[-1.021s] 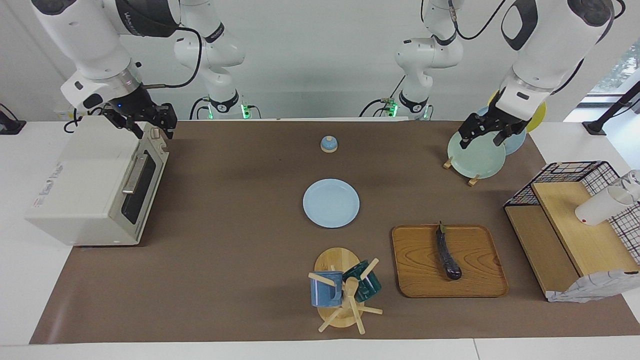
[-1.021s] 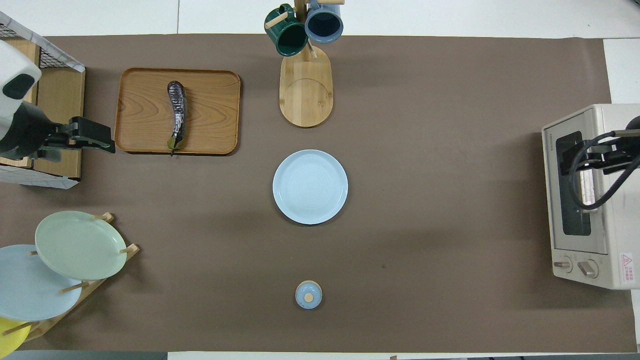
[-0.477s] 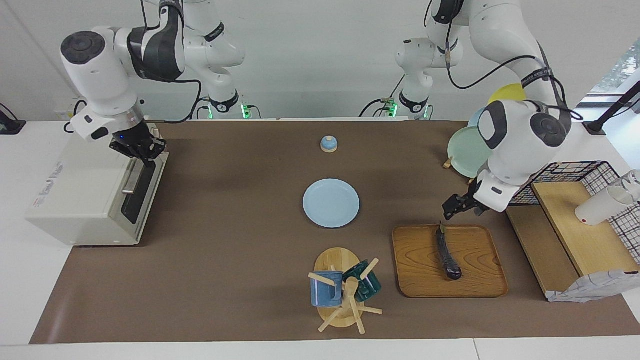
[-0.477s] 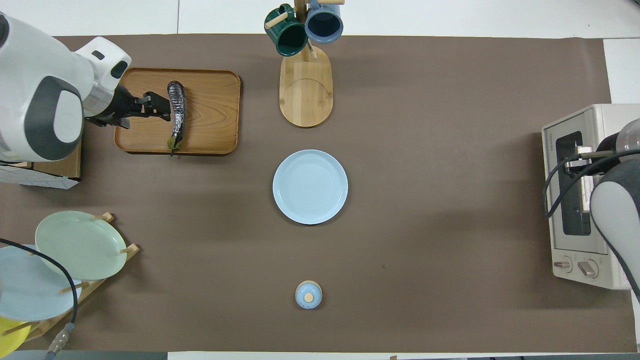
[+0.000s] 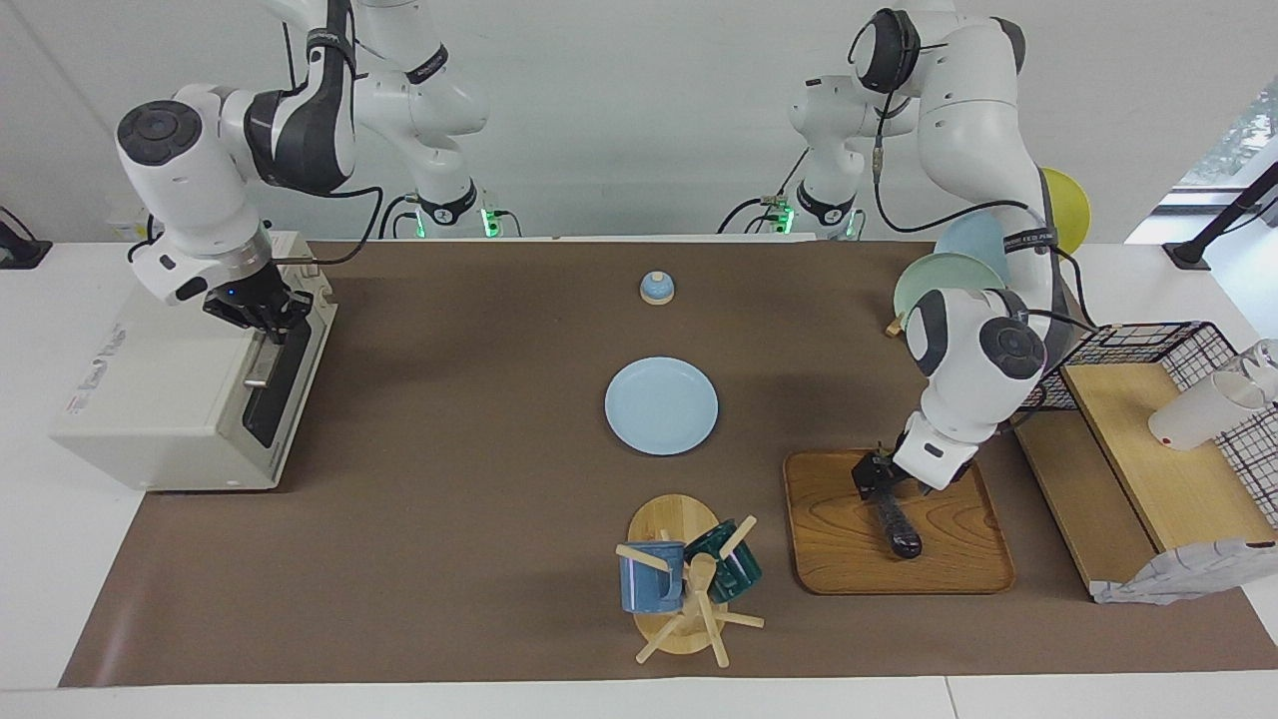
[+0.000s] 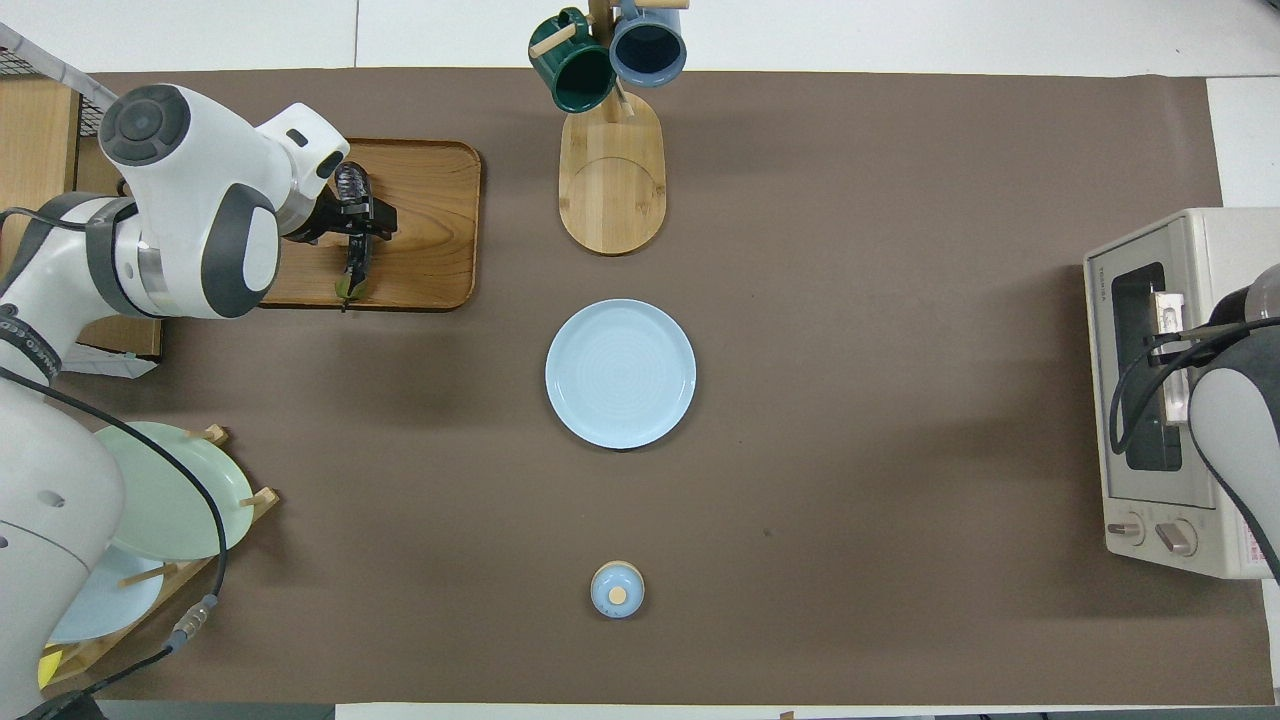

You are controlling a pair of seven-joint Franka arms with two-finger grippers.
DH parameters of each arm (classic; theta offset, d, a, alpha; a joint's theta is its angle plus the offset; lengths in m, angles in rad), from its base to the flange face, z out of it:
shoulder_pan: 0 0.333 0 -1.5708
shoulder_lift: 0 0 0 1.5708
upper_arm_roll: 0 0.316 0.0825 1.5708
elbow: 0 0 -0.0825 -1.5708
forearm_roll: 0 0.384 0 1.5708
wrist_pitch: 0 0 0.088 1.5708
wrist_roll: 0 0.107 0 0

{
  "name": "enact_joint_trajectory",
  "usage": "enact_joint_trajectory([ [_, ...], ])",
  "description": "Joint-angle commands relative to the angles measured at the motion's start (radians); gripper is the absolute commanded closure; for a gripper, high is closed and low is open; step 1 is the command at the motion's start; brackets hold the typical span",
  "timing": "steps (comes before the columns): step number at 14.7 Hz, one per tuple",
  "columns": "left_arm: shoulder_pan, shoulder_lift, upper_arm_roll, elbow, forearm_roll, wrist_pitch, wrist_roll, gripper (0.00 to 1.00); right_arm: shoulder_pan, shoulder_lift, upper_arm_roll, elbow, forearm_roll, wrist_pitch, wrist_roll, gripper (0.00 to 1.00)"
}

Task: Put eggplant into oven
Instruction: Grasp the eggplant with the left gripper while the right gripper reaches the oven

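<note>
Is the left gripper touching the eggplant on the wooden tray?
Cannot tell. The facing view shows the left gripper down at the eggplant, around its middle, on the wooden tray, but neither view shows contact or a gap plainly.

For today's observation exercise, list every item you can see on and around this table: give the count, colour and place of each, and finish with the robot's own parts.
eggplant: 1, dark purple, on the tray
tray: 1, brown wood, toward the left arm's end
oven: 1, cream-white, door shut, at the right arm's end
plate: 1, light blue, mid-table
mug stand: 1, wood, farther from the robots than the plate
mugs: 2, blue and dark green, on the stand
small lidded pot: 1, blue, nearer to the robots than the plate
plate rack: 1, wood, with green, blue and yellow plates
wire shelf: 1, black and wood, beside the tray
left hand: at the eggplant's middle
right hand: at the oven's handle
</note>
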Motion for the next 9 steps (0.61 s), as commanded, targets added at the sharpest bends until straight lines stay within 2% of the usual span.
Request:
enact_joint_trajectory([
  [1,-0.008,-0.007,0.008,-0.031,0.024,0.029,0.060,0.00,-0.049,-0.015,0.008,-0.029,-0.013,0.017,-0.073,1.00],
  [2,-0.011,-0.007,0.008,-0.037,0.024,0.030,0.062,0.05,-0.055,-0.021,0.009,-0.050,-0.013,0.023,-0.076,1.00],
  [3,-0.012,-0.009,0.008,-0.038,0.024,0.030,0.063,0.16,-0.054,-0.023,0.009,-0.061,-0.013,0.024,-0.073,1.00],
  [4,-0.012,-0.009,0.008,-0.038,0.024,0.029,0.063,0.39,-0.048,-0.023,0.011,-0.078,-0.012,0.034,-0.067,1.00],
  [5,-0.012,-0.009,0.008,-0.035,0.024,0.023,0.063,0.75,-0.045,-0.021,0.011,-0.092,-0.012,0.065,-0.068,1.00],
  [6,-0.011,-0.009,0.008,-0.028,0.024,0.009,0.063,1.00,-0.042,-0.021,0.011,-0.110,-0.007,0.095,-0.068,1.00],
  [9,-0.017,-0.017,0.006,-0.012,0.012,-0.031,0.051,1.00,0.023,-0.009,0.014,-0.133,0.003,0.142,-0.043,1.00],
])
